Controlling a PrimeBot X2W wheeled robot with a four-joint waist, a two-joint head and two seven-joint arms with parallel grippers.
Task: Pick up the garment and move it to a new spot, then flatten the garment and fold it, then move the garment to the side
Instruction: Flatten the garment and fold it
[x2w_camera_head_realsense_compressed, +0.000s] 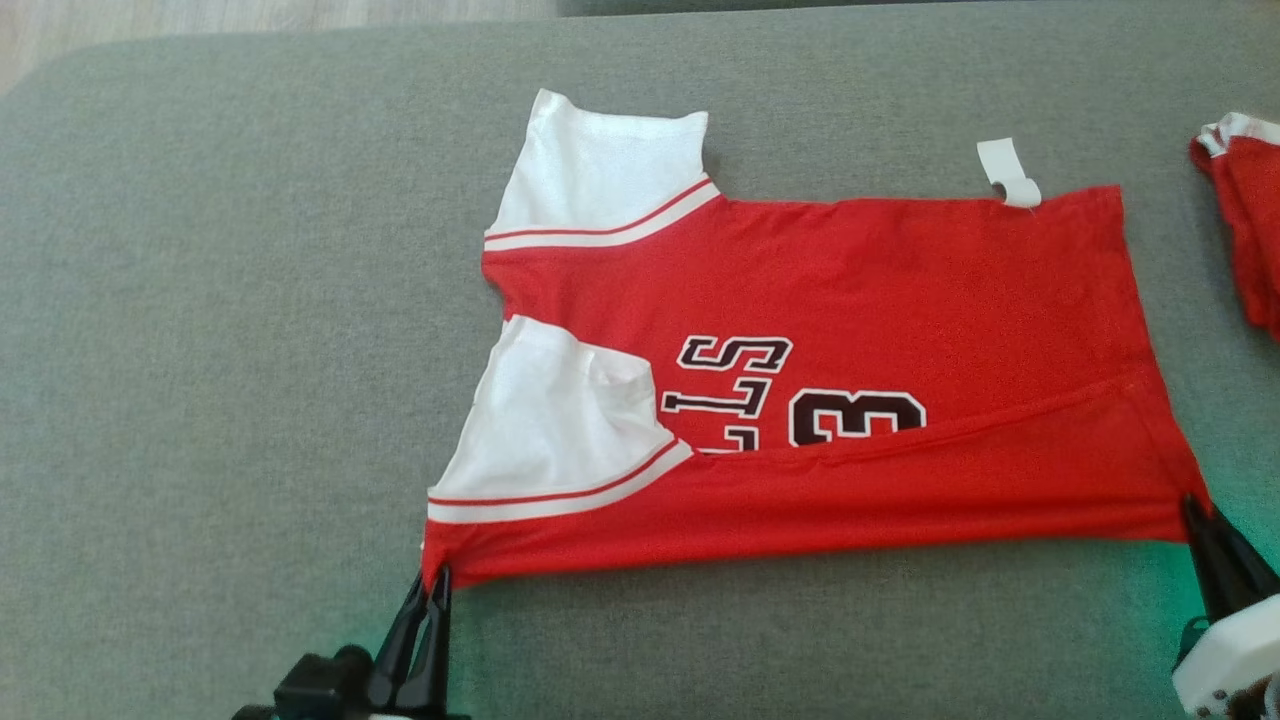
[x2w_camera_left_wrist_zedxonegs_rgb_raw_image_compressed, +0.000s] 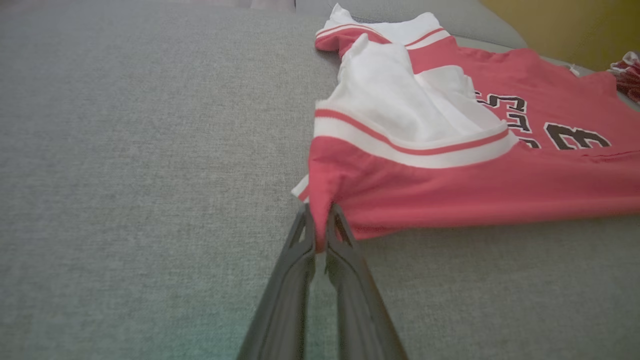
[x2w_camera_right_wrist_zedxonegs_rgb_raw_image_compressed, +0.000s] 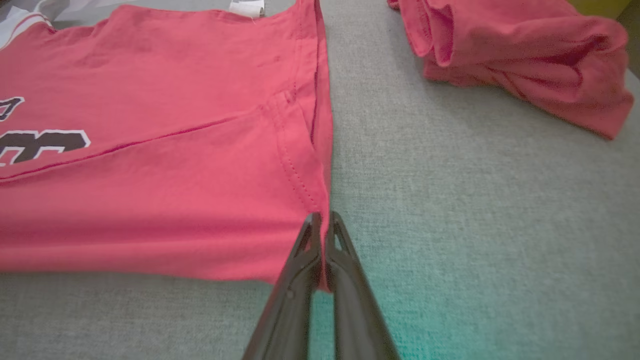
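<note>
A red jersey (x2w_camera_head_realsense_compressed: 860, 290) with white sleeves and black lettering lies spread sideways on the grey cushion, its near long edge folded up over part of the print. My left gripper (x2w_camera_head_realsense_compressed: 436, 580) is shut on the jersey's near left corner (x2w_camera_left_wrist_zedxonegs_rgb_raw_image_compressed: 320, 220), just below the near white sleeve (x2w_camera_head_realsense_compressed: 550, 430). At the near right corner (x2w_camera_right_wrist_zedxonegs_rgb_raw_image_compressed: 322, 235), my right gripper (x2w_camera_head_realsense_compressed: 1192, 505) is shut on the hem. Between the two grippers the near edge is pulled taut. A white tag (x2w_camera_head_realsense_compressed: 1008, 175) sticks out at the far edge.
Another crumpled red garment (x2w_camera_head_realsense_compressed: 1245, 215) lies at the cushion's right edge, close to the jersey's hem, and looks larger in the right wrist view (x2w_camera_right_wrist_zedxonegs_rgb_raw_image_compressed: 520, 55). Bare grey cushion (x2w_camera_head_realsense_compressed: 220, 330) stretches to the left and in front. Pale floor (x2w_camera_head_realsense_compressed: 200, 25) shows beyond the far left corner.
</note>
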